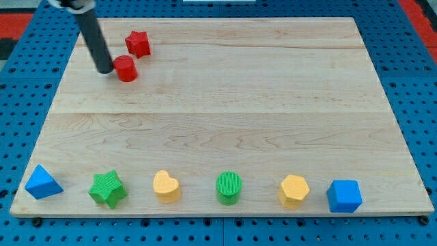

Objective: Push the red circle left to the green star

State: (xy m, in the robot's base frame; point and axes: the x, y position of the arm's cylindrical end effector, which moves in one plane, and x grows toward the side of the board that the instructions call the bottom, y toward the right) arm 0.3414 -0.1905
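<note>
The red circle (125, 69) is a short red cylinder near the view's top left of the wooden board (225, 102). The green star (108, 188) lies in the bottom row, second from the left, far below the red circle. My tip (105, 69) is at the end of the dark rod that comes down from the top left. It rests just left of the red circle, touching or almost touching it.
A red star (138, 43) lies just above and right of the red circle. The bottom row also holds a blue triangle (42, 182), a yellow heart (166, 186), a green circle (229, 187), a yellow hexagon (294, 190) and a blue cube (343, 196).
</note>
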